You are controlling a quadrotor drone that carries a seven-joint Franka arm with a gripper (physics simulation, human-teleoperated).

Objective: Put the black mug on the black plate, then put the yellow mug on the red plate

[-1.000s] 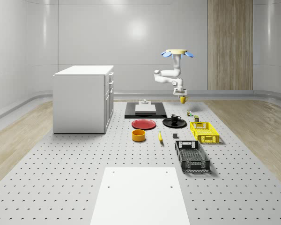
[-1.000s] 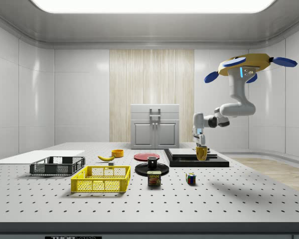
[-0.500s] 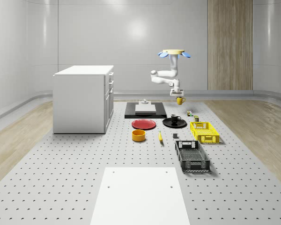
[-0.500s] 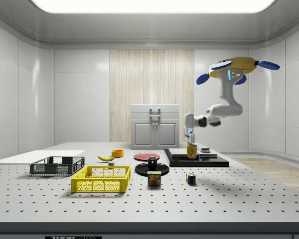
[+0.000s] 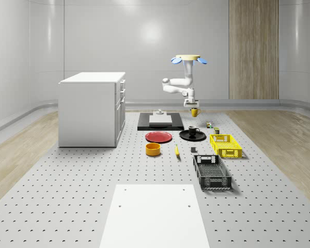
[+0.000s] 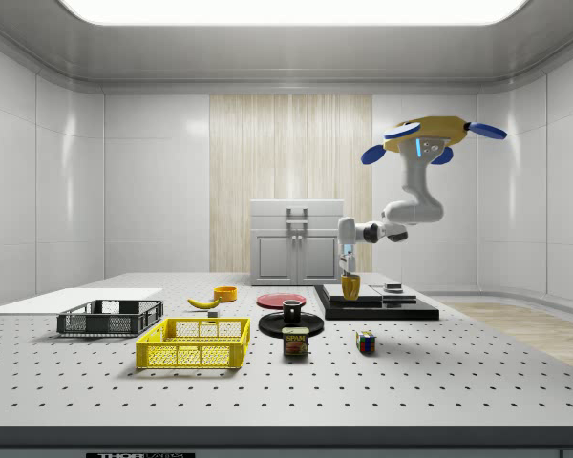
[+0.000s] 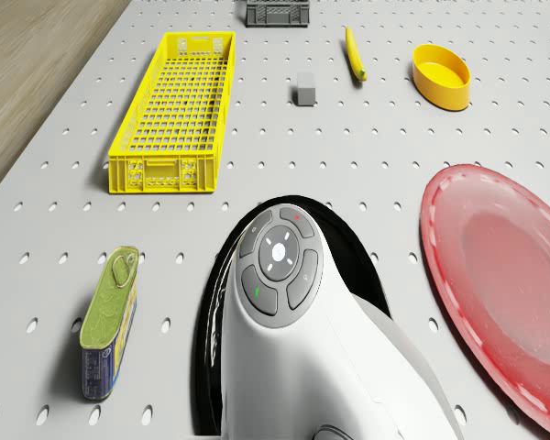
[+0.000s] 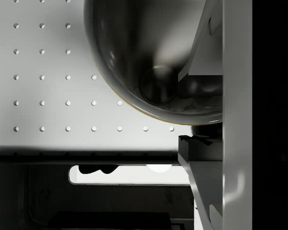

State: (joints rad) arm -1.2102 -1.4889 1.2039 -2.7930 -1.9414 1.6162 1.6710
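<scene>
Currently, item one: yellow mug point(image 5: 195, 112), clenched in the claw point(image 5: 192, 106) and hanging in the air beyond the black plate point(image 5: 192, 136), well above the bench point(image 5: 93, 181). Over the past second drone point(image 5: 187, 59), arm and mug have shifted toward the whole-scene view's left, closing on the red plate point(image 5: 159, 137); judged mid-carry, second step. Black mug point(image 5: 192, 129) stands on its plate, first step apparently done. Hard to read: in the wrist view the mug's interior crowds the lens; drone view has the arm covering much of the black plate.
</scene>
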